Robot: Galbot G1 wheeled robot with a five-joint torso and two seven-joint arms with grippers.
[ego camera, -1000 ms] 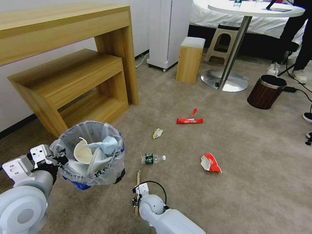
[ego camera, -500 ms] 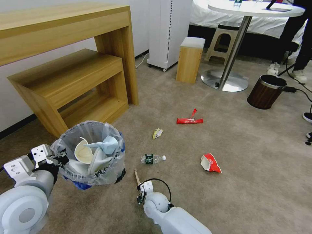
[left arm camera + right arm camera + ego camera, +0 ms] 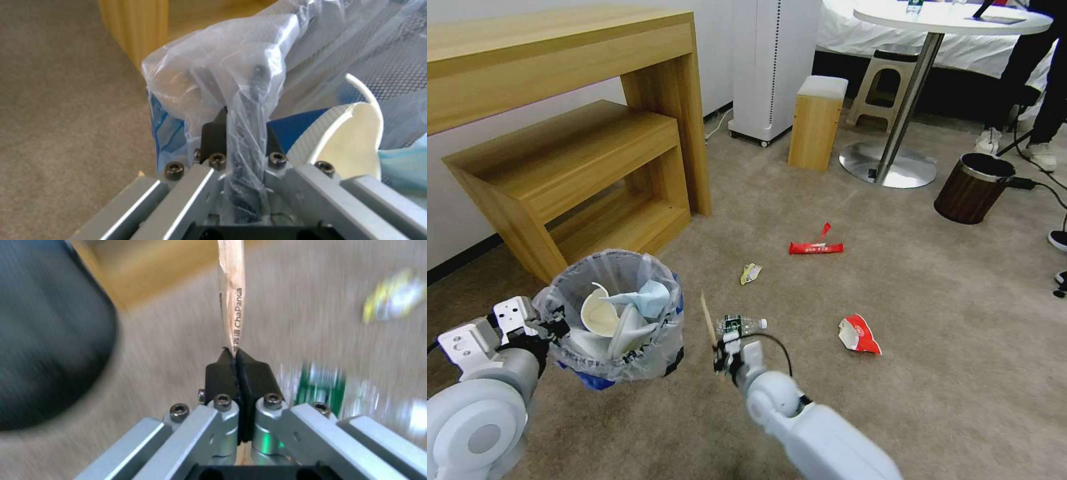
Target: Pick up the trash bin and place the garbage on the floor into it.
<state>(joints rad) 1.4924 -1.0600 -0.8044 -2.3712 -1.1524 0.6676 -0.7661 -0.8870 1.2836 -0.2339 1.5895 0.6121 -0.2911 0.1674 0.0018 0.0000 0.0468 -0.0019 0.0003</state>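
The small round black trash bin lined with a clear plastic bag [image 3: 617,313] hangs low on the left, in front of the stepped wooden table [image 3: 560,133], its rim pinched between the fingers [image 3: 213,133] of the left gripper [image 3: 554,327]. Inside it lie white slippers [image 3: 602,320] and a pale blue mask [image 3: 644,297]. Just right of the bin, the right gripper [image 3: 720,357] holds a thin paper straw sleeve [image 3: 708,319] above the beige short-pile carpet floor [image 3: 927,400]. The small green-label plastic bottle [image 3: 742,325] lies just behind that gripper. Farther back lie a crumpled yellow wrapper [image 3: 750,273] and a long red wrapper [image 3: 816,247]; the red-and-white paper cup [image 3: 858,335] lies to the right. The brown wood-grain bin with metal rim [image 3: 972,187] stands far right, beside the round table's base [image 3: 887,167].
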